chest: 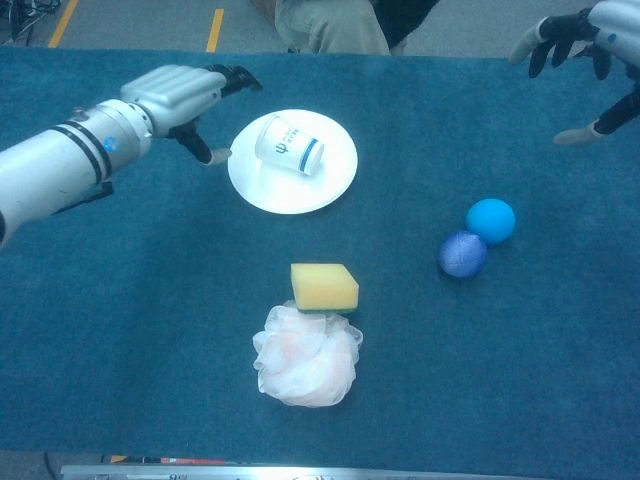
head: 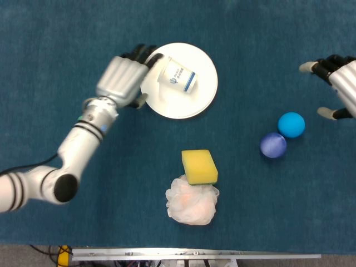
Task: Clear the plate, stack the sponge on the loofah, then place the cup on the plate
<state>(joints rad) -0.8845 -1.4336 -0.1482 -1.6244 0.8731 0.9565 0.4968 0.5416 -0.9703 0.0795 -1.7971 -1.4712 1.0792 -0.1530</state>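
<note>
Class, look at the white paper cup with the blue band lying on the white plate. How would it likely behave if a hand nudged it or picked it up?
The white paper cup with the blue band lies on its side on the round white plate, so a nudge would probably make it roll, curving because it tapers. It looks thin-walled and empty, so it is likely light and may crush under a firm squeeze.
</note>
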